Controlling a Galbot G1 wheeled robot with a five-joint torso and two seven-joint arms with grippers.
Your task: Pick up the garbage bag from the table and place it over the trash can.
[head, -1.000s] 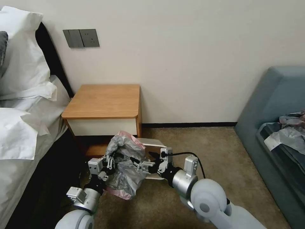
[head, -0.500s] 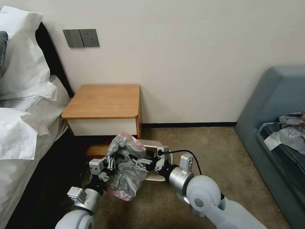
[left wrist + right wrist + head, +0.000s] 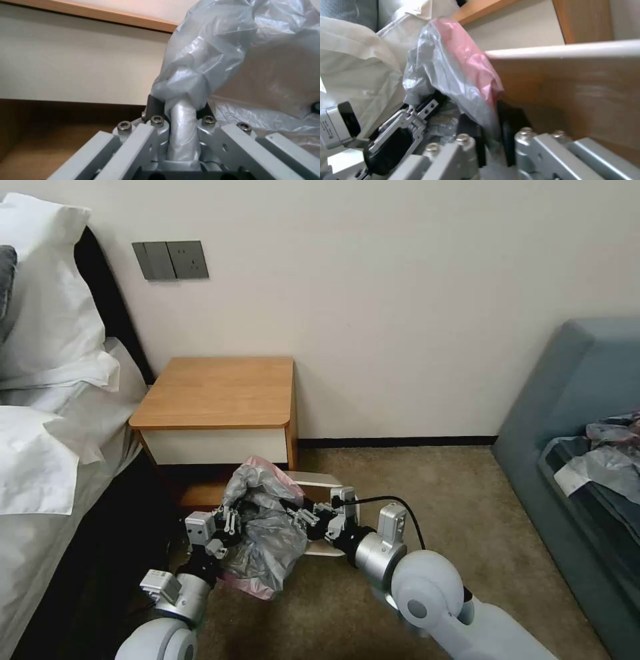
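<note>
Brown carpet across the lower part of the frame, plain pale wall behind, grey switch plate at upper left. White bed down the left edge, blue sofa at the right edge. Small wooden table at middle left, top bare.

Garbage bag not on the table: low in the middle of the frame, held up off the carpet between two arms, just in front of the table's low shelf. Grey, crinkly, pink along the edge. Trash can right behind it on the carpet, cream rim peeking out to the right of the bag.

Left gripper at the bag's left side, pinched tight on a twisted bunch of plastic. Right gripper at the bag's right side, close above the can, closing on the bag near the pink edge, thin grey plastic between the fingers.

Likely step: pulling the bag's mouth wide and down over the rim. Not on yet, by the look of it.

What could go wrong:
- Thin plastic, easy to rip if tugged apart too hard.
- Slippery too, so an edge could slide out of a pinch.
- Bag all bunched up, mouth hard to find; could land as a lump on top and not go around the rim.
- Light can, easy to push or tip with a bump from an arm.
- Table very near, little room on that side.
</note>
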